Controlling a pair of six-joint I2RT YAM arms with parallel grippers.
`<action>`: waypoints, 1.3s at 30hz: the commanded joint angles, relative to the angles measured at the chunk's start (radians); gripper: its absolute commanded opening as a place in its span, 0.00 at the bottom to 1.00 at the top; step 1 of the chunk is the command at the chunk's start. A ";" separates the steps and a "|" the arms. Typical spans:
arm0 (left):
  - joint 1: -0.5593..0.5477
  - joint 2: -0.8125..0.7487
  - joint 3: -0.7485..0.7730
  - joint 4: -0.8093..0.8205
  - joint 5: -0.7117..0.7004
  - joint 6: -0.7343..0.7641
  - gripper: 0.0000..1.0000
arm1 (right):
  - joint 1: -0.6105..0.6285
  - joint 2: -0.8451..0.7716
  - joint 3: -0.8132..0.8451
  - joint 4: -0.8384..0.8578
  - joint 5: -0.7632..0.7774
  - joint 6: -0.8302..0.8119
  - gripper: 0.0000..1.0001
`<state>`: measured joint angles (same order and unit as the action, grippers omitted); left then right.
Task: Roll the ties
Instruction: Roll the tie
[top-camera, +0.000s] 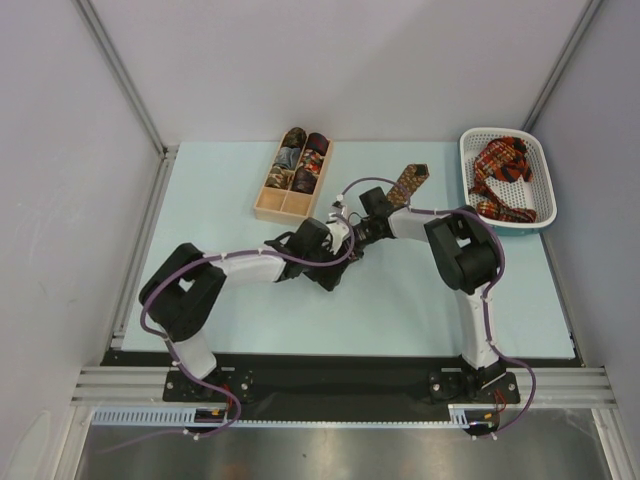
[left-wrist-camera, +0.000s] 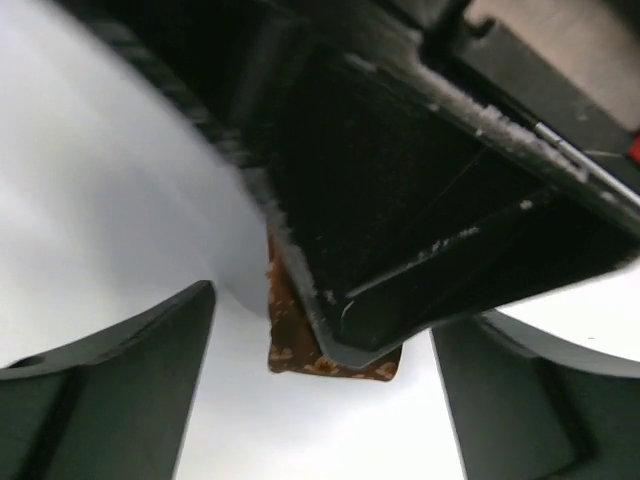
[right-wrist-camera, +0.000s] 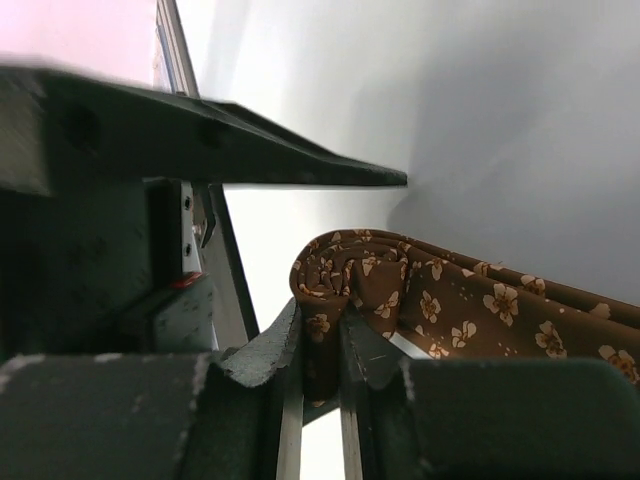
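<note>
The brown tie (top-camera: 410, 183) with a small gold flower pattern lies on the table's far middle and runs down toward both grippers. My right gripper (top-camera: 357, 228) is shut on its partly rolled end; in the right wrist view the jaws (right-wrist-camera: 320, 335) pinch the middle of the small roll (right-wrist-camera: 360, 270), and the rest of the tie trails off to the right. My left gripper (top-camera: 343, 243) is open right beside it. In the left wrist view its fingers (left-wrist-camera: 320, 400) stand wide apart around a black finger of the right gripper, with a corner of the tie (left-wrist-camera: 285, 345) showing.
A light wooden divided box (top-camera: 268, 210) at the far left middle holds several rolled ties (top-camera: 305, 155). A white perforated basket (top-camera: 466, 160) at the far right holds red plaid ties (top-camera: 500, 175). Metal frame rails run along the table's sides.
</note>
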<state>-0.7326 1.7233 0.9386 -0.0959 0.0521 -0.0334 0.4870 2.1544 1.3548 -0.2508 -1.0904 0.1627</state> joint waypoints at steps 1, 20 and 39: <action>-0.024 0.047 0.071 -0.057 -0.046 0.030 0.88 | -0.004 0.019 0.032 0.001 -0.028 -0.006 0.00; -0.053 0.059 0.072 -0.171 -0.130 0.012 0.51 | -0.031 0.068 0.112 -0.122 0.072 -0.077 0.00; -0.054 0.076 0.140 -0.206 -0.107 0.018 0.78 | -0.019 0.127 0.155 -0.206 0.176 -0.124 0.00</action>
<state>-0.7830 1.7859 1.0309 -0.2256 -0.0498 -0.0257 0.4618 2.2490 1.4879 -0.4332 -0.9947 0.0807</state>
